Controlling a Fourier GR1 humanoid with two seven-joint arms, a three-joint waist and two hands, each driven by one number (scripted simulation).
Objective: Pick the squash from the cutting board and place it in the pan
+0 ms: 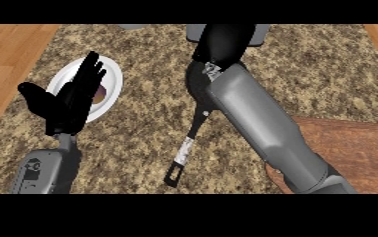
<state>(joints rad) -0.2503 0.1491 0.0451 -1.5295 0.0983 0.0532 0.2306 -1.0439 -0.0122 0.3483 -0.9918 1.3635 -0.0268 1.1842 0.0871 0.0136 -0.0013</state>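
The dark pan (193, 81) lies on the speckled counter at the middle, its long handle (184, 153) running down toward me. My right forearm (262, 123) crosses over the pan, and my right hand (221, 43) shows as a black shape just past the pan's far rim. No squash is visible anywhere; the part of the wooden cutting board (343, 148) that shows at the lower right is bare. My left hand (70, 101) rests open at the left, fingers up, in front of a white plate (111, 73).
The white plate holds something brownish, partly hidden by my left hand. A grey object (258, 33) sits at the counter's far edge behind my right hand, and another grey piece (133, 26) shows at the top. Wooden floor (22, 51) borders the counter's left.
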